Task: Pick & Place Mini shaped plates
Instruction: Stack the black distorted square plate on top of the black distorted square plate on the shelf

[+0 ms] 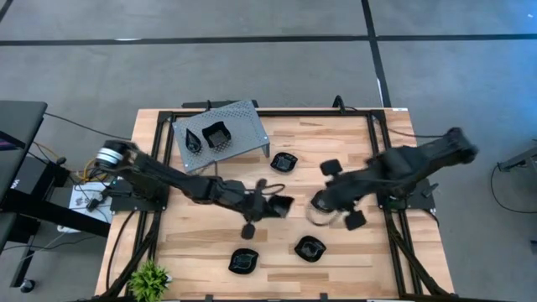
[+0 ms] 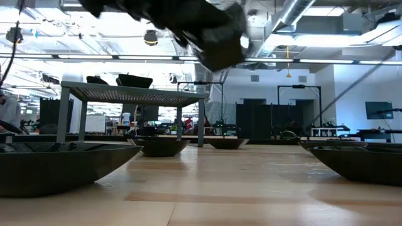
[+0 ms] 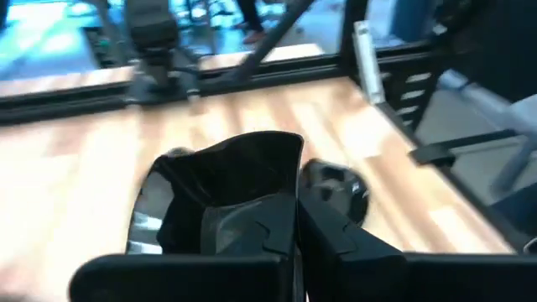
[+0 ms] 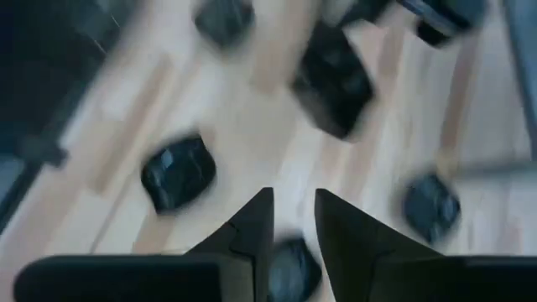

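Small glossy black plates lie scattered on the wooden table (image 1: 210, 235). My left gripper (image 1: 270, 206) is at mid-table, shut on a squarish black plate (image 3: 220, 195), which also shows in the high view (image 1: 283, 204). My right gripper (image 1: 325, 205) hovers just to its right, its fingers (image 4: 252, 231) a narrow gap apart with nothing between them, over a round plate (image 1: 319, 215). Two plates (image 1: 220, 134) rest on top of the grey perforated stand (image 1: 243, 119). Other plates rest on their bases on the table (image 1: 284, 161) (image 1: 310, 248) (image 1: 243, 261). My left gripper pinches the squarish plate by one side wall (image 3: 289, 189), one finger inside the dish and one (image 3: 336, 239) outside it. The plate is lifted clear of the table and tilted, its hollow facing the wrist camera.
More plates lie near the right arm (image 1: 331, 167) (image 1: 356, 220). In the low view large plates sit close at left (image 2: 50, 164) and right (image 2: 364, 160). A green plant (image 1: 149, 277) stands at the near left corner. A black frame (image 1: 159, 159) borders the table.
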